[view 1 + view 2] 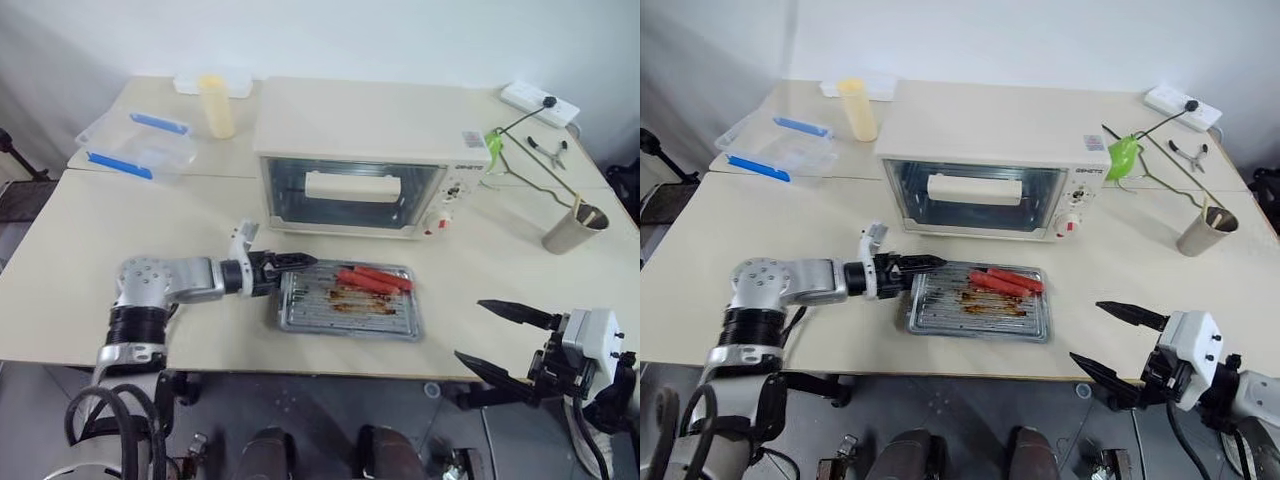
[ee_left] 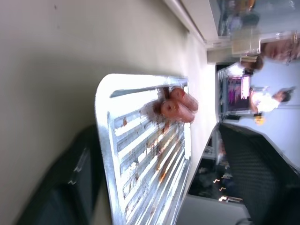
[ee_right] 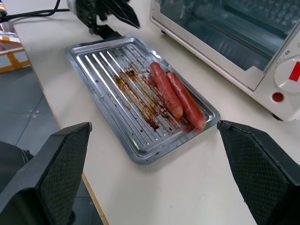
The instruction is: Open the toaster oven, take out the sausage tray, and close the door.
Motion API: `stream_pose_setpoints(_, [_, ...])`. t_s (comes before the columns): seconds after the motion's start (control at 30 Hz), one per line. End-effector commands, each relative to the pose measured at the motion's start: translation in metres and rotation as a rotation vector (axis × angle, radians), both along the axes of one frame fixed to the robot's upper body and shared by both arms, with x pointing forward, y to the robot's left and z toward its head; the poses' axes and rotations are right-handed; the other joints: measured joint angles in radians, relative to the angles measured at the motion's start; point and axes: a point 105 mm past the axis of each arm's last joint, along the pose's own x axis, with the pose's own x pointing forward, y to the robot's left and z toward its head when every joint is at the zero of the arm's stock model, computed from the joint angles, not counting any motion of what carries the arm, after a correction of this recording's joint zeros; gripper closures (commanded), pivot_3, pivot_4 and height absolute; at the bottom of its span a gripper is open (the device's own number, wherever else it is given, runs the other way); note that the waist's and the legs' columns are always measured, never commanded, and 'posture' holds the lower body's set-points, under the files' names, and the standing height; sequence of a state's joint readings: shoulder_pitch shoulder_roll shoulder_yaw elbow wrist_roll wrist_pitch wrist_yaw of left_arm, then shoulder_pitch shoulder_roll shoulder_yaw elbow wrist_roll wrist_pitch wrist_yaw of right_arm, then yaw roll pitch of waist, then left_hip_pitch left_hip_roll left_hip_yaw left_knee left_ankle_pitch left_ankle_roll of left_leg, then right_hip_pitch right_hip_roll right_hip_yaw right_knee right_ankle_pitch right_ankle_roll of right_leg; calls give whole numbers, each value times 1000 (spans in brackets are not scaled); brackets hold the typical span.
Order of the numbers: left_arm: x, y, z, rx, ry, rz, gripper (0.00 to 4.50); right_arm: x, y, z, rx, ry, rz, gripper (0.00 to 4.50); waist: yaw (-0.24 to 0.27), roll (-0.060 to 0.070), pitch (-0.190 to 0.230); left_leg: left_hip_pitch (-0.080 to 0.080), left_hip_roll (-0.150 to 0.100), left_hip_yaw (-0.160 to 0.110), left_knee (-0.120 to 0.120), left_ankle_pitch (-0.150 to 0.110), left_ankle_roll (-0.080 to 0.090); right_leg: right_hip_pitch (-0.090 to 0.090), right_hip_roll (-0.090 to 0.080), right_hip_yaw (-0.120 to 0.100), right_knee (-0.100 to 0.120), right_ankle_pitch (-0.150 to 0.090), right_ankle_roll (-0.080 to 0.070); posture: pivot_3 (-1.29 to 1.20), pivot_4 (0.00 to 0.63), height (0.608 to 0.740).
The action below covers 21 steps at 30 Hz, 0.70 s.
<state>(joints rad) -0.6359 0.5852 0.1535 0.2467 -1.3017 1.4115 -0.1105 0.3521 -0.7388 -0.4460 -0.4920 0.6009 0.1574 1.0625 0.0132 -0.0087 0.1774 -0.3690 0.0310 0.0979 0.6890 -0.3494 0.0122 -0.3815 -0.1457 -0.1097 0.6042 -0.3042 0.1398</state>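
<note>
We find the tray (image 1: pixel 350 301) flat on the desk (image 1: pixel 60 250) just before the oven (image 1: pixel 370 160), two sausages (image 1: pixel 374 279) at its far right end. The door (image 1: pixel 350 196) looks shut. The left claw (image 1: pixel 296 261) sits at the tray's left rim; in the head views its fingers look close together, so we cannot tell whether it has let go. The right claw (image 1: pixel 503 338) hangs released, well apart, off the desk's near right edge. We judge the remaining step a clean withdrawal: spread the left fingers fully, back straight off the rim without dragging the tray, then confirm the door is seated.
</note>
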Motion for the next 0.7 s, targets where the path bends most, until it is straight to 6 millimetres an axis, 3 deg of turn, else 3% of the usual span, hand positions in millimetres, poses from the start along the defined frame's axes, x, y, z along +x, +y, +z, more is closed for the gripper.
stream_pose_setpoints(0.03, [-7, 34, 9, 267, -309, -15, 48, 5, -5, 3, -17, -7, 20, 0, -9, 1, 0, 1, 0, 0, -1, 0, -1, -1, 0, 0, 1, 0, 0, 0, 150, 740])
stream_pose_setpoints(0.1, [-17, 50, 11, 360, -467, -75, 48, 7, -8, 2, -42, -14, 44, 0, -13, 3, -1, 1, 0, 3, -4, 1, -1, -2, 0, 2, 0, 0, -1, 0, 150, 740])
stream_pose_setpoints(0.17, [-22, 63, 20, 304, -524, -48, 48, 10, -10, 3, -59, -29, 50, 0, -8, 4, 0, 1, 0, 6, -5, 1, -1, -4, 0, 2, -2, -1, -1, 0, 150, 740])
stream_pose_setpoints(0.27, [-33, 96, 42, 320, -782, 1, 48, 12, -10, 5, -51, -7, 91, 0, 4, 2, 1, -3, 1, 8, -5, 1, -1, -8, -1, 3, -2, -1, -1, 0, 150, 740])
stream_pose_setpoints(0.43, [-60, 118, 46, 509, -1059, -139, 48, 14, -12, 8, -50, 30, 140, 0, 13, 2, 1, -3, 0, 17, -6, 0, 0, -11, -2, 3, 0, -1, -1, 0, 150, 740])
stream_pose_setpoints(0.5, [-77, 133, 34, 606, -1026, -267, 48, 13, -11, 17, -74, 1, 191, 0, 12, 2, 1, -3, 0, 20, -6, 0, 2, -11, -3, 3, -1, -1, -1, 0, 150, 740])
stream_pose_setpoints(0.57, [-83, 139, 36, 615, -1029, -285, 48, 12, -11, 24, -90, -17, 220, 0, 9, 2, 1, -3, 1, 21, -6, -1, 2, -12, -4, 3, -1, -1, -1, 0, 150, 740])
stream_pose_setpoints(0.7, [-83, 130, 52, 521, -1098, -202, 48, 17, -16, 27, -121, -43, 214, 0, 13, 2, 1, -2, 3, 19, -6, -1, 4, -12, -4, 2, 0, 0, -1, 0, 150, 740])
